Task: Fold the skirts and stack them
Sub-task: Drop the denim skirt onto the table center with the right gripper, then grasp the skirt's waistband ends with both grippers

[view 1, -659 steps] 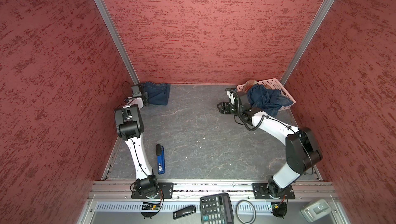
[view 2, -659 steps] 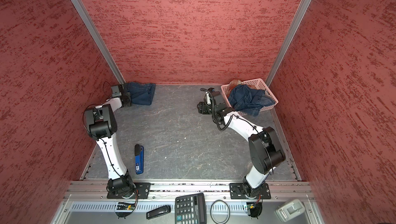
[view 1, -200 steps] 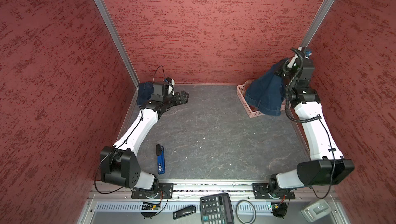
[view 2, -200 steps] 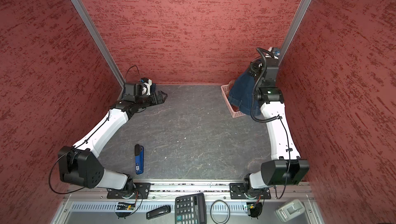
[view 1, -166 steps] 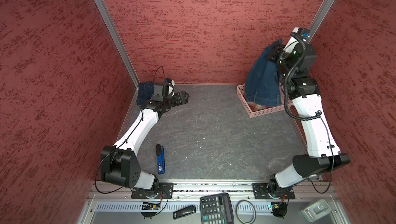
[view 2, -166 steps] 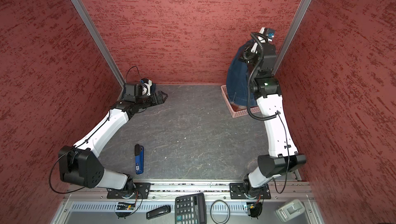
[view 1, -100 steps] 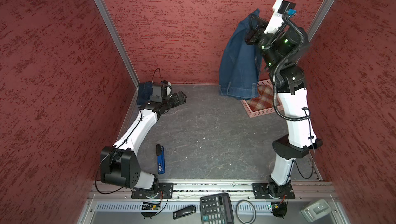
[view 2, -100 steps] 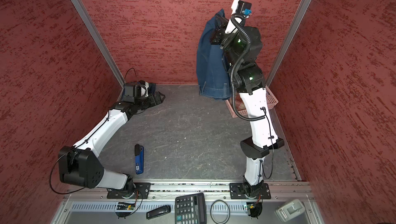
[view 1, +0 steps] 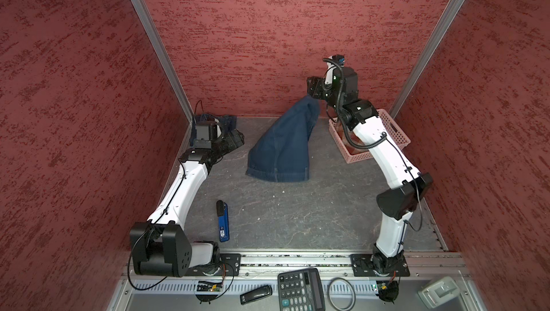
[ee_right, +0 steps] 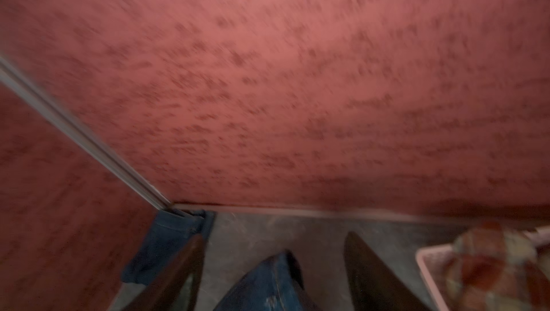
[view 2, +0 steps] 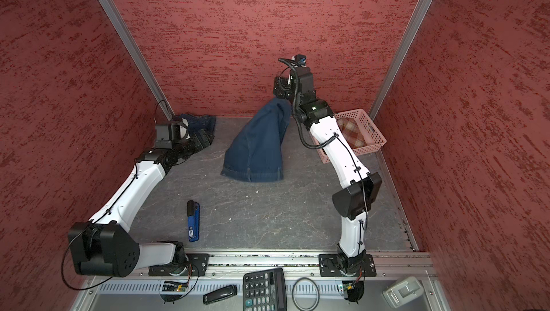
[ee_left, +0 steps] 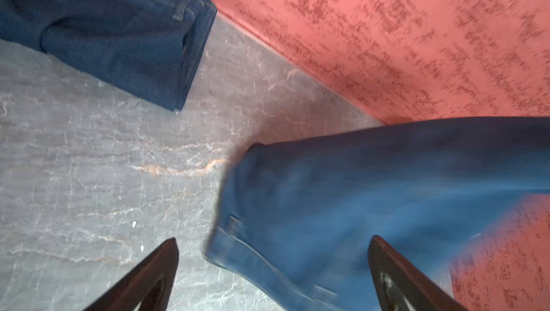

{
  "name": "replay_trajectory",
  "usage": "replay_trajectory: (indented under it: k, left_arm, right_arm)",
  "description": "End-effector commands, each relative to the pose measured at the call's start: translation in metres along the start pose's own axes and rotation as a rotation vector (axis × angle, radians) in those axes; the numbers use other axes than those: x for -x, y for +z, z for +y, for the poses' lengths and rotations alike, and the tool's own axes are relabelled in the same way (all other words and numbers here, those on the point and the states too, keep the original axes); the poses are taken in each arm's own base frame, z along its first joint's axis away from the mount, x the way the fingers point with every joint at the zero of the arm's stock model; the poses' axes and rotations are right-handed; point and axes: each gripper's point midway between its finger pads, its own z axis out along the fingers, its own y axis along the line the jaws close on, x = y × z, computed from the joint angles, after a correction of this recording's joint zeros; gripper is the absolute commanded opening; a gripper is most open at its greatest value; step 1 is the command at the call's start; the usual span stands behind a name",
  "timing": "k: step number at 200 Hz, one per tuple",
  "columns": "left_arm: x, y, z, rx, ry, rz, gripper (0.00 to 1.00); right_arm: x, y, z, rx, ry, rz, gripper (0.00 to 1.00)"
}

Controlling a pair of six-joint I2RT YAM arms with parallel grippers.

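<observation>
Red walls (view 1: 268,41) ring the grey bench (view 1: 297,220). My left fingers (view 1: 236,140) and right fingers (view 1: 312,87) both gape, gripping nothing; the denim skirt (view 1: 279,151) slumps mid-bench, its top between my right fingers.

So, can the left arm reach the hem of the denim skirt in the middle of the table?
Probably yes. The left arm points its open jaws at the denim skirt, and only bare table lies between them; the wrist view shows the hem just ahead.

My counter (view 1: 297,220) bore a folded denim skirt (view 1: 230,120) far left, a second denim skirt (view 1: 282,151) mid-counter, a pink basket (view 1: 358,157) far right, a blue tool (view 1: 223,223) front left.
</observation>
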Motion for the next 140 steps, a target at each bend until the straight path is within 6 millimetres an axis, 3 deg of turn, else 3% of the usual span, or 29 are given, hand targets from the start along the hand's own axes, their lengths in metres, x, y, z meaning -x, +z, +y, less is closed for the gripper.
replay_trajectory:
  k: [1,23,53,97,117,140]
  left_arm:
    - [-0.030,0.014,0.010,0.061,0.022,0.107,1.00]
    - [-0.063,0.028,0.009,0.094,0.079,0.203,1.00]
    - [-0.103,0.039,0.011,0.138,0.138,0.299,0.99]
    - [-0.136,0.050,0.044,0.282,0.159,0.389,1.00]
    - [-0.140,0.057,0.055,0.326,0.160,0.407,1.00]
    - [-0.144,0.072,0.063,0.361,0.156,0.438,1.00]
  right_arm:
    - [-0.053,0.012,-0.038,-0.090,0.044,0.170,0.86]
    - [-0.092,-0.003,-0.039,-0.023,0.055,0.220,0.86]
    - [-0.172,-0.033,-0.045,0.004,0.050,0.354,0.82]
    - [-0.291,-0.069,-0.043,0.077,0.076,0.580,0.71]
    - [-0.326,-0.078,-0.040,0.120,0.087,0.645,0.68]
    - [-0.346,-0.074,-0.037,0.140,0.093,0.679,0.66]
